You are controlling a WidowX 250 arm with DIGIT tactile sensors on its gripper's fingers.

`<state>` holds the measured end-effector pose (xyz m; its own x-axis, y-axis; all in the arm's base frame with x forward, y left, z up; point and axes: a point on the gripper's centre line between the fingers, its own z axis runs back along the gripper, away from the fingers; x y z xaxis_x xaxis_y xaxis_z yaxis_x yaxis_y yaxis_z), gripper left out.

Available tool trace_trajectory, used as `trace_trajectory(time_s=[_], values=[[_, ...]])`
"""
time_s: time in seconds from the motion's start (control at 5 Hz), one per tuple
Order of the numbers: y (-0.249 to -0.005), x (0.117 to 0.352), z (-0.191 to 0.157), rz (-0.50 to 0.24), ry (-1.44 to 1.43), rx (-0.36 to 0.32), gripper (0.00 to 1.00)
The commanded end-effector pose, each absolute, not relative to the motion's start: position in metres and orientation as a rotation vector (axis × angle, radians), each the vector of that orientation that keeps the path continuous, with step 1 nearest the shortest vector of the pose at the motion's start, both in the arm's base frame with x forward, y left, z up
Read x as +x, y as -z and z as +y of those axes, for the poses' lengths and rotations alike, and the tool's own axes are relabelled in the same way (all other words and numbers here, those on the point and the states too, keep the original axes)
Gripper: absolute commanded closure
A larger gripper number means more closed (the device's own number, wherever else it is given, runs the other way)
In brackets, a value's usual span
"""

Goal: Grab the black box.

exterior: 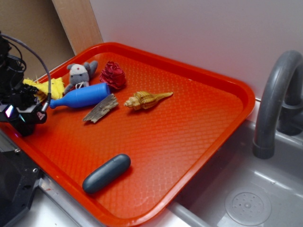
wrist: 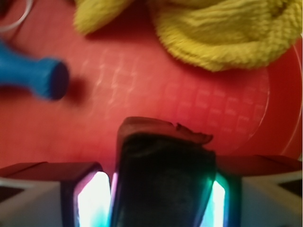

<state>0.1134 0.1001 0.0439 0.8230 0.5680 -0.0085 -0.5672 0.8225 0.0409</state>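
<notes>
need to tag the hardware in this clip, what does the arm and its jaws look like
The black robot arm sits at the exterior view's left edge, blocky and dark, with a grey cable looping over it. Its black gripper shows small glowing cyan and pink lights. In the wrist view the gripper has pale grey outer blocks, and the jaws' inner faces glow white and teal.

Black box (wrist: 163, 177) between the hand's (wrist: 156, 194) fingers above tray (wrist: 156, 94), bottle (wrist: 35, 75) left, cloth (wrist: 222, 33) ahead.

The exterior camera looks down obliquely over the whole red tray (exterior: 189, 118). The wrist camera looks closely down at the tray. Both show the blue bottle (exterior: 83, 97) and yellow cloth (exterior: 47, 87).
</notes>
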Motion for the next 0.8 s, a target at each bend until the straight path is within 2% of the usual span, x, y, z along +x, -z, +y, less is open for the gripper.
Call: trace_trajectory(time_s=[0.0,0.2,0.4,0.6], values=[[-0.145,0.172,0.026,-0.121,-0.091,0.169,1.0],[-0.195,0.173,0.005,-0.121,0.012,0.178,1.0],[-0.241,0.17,0.005,-0.1,0.019,0.157,1.0],[-0.236,0.173,0.003,-0.079,0.009,0.163,1.0]])
